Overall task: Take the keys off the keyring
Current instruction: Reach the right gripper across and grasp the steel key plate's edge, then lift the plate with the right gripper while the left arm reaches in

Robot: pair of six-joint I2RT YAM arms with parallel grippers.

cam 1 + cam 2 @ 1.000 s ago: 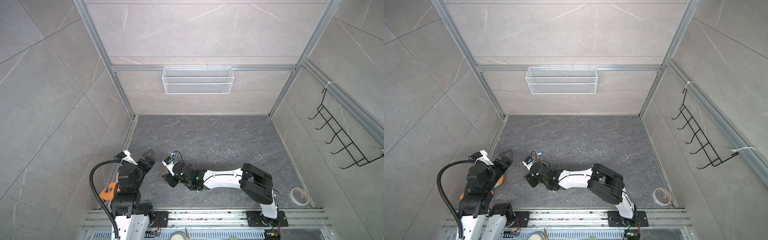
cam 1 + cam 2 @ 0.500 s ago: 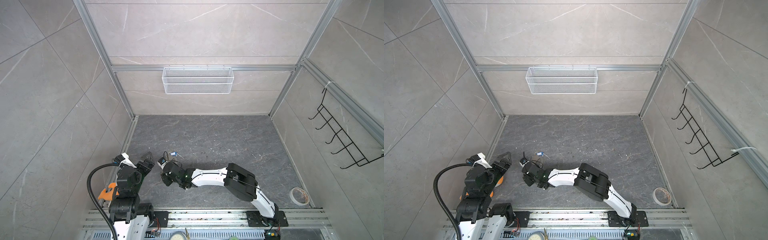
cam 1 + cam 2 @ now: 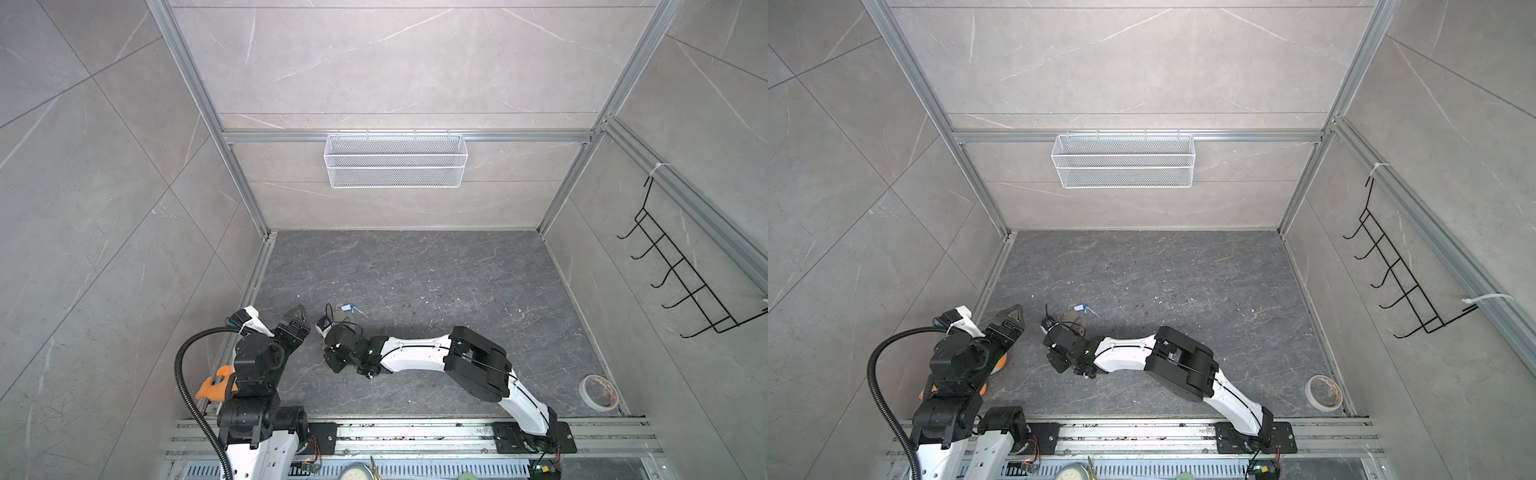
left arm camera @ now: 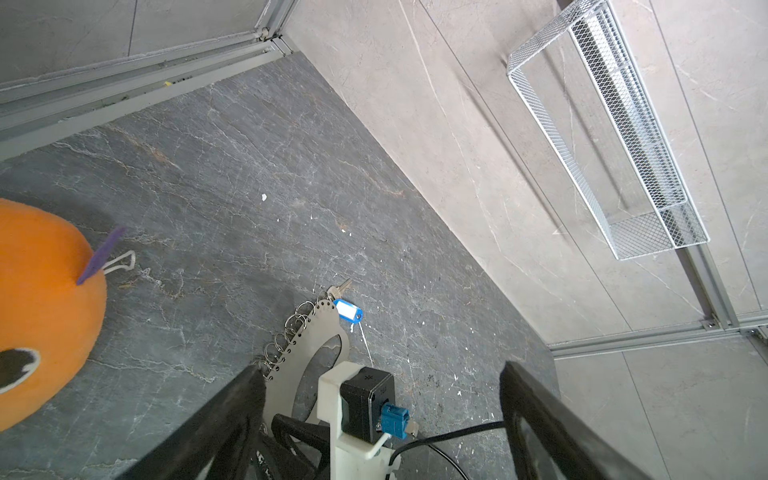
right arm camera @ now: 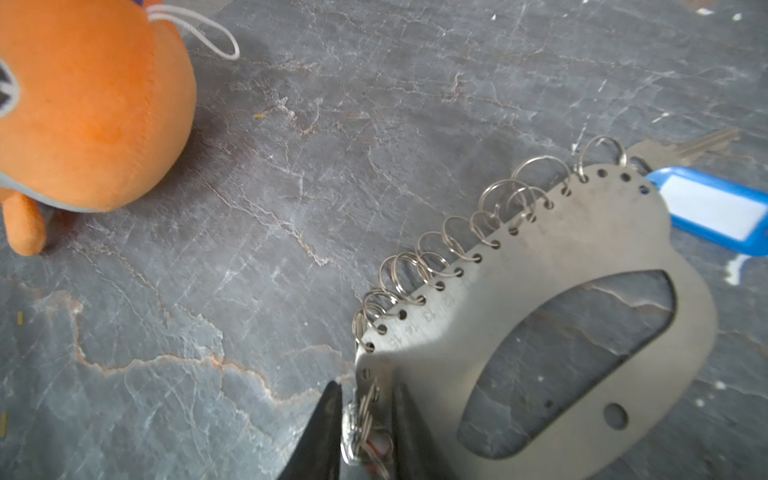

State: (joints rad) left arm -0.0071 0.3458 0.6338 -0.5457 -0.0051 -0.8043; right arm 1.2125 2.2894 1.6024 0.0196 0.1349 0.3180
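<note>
Though grip unclear, right fingers narrow astride keyring corner; left fingers wide, empty.

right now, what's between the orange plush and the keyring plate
Only bare grey floor, as the right wrist view shows: the orange plush and the keyring lie apart with nothing between them.

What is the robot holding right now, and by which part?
The right gripper pinches the red-tagged ring cluster at the end of the keyring. The left gripper is open, holding nothing.
</note>
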